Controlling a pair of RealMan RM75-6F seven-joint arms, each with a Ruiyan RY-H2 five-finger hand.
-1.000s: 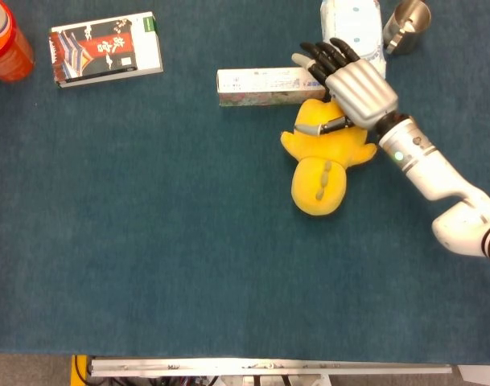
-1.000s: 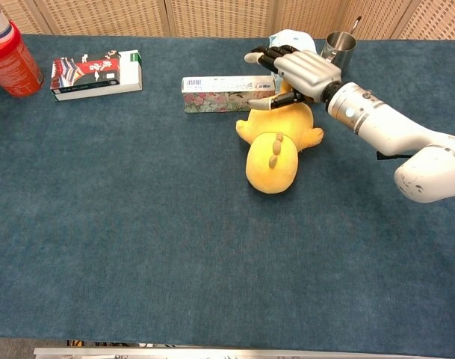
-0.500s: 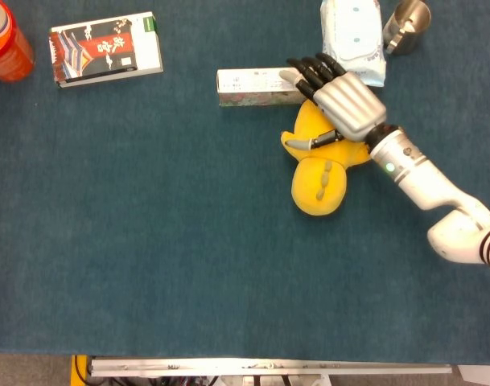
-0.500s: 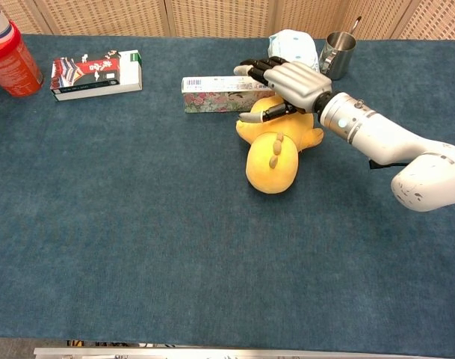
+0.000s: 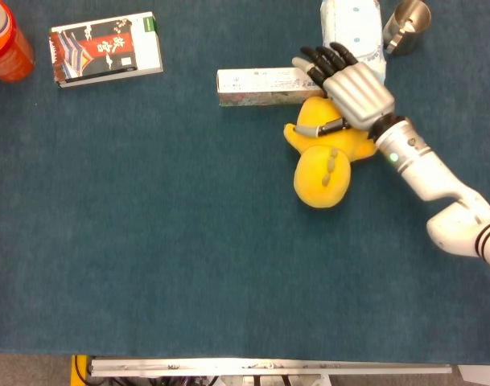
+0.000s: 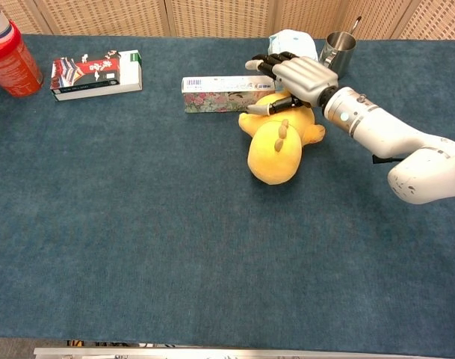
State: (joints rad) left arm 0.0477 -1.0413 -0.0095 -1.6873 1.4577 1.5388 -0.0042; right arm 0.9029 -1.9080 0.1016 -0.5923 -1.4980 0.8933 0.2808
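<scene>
The yellow plush toy (image 5: pixel 325 167) has been pressed at its far end by the right robot hand (image 5: pixel 351 84): compared with half a second ago, its body is seen shorter and tipped in the head view, and in the chest view its lower end (image 6: pixel 273 153) is angled toward the table rather than lying flat along it. From this it is judged that no lift has begun, and the toy's far end is not shown clear of the blue table (image 5: pixel 148 241).

The right robot hand is laid over the toy's upper part, its thumb (image 5: pixel 319 128) pressed against the front and its dark fingers (image 5: pixel 329 58) extended past the toy over the end of the long flowered box (image 5: pixel 261 85). The toy is thus held by a partial closing, not a full fist. Against the picture a second ago, the hand is found in nearly the same place, after a dip toward the toy.

The left robot hand is not seen in either view. The toy lies just in front of the flowered box, near the white wipes pack (image 5: pixel 353 24) and steel cup (image 5: pixel 408 24).
</scene>
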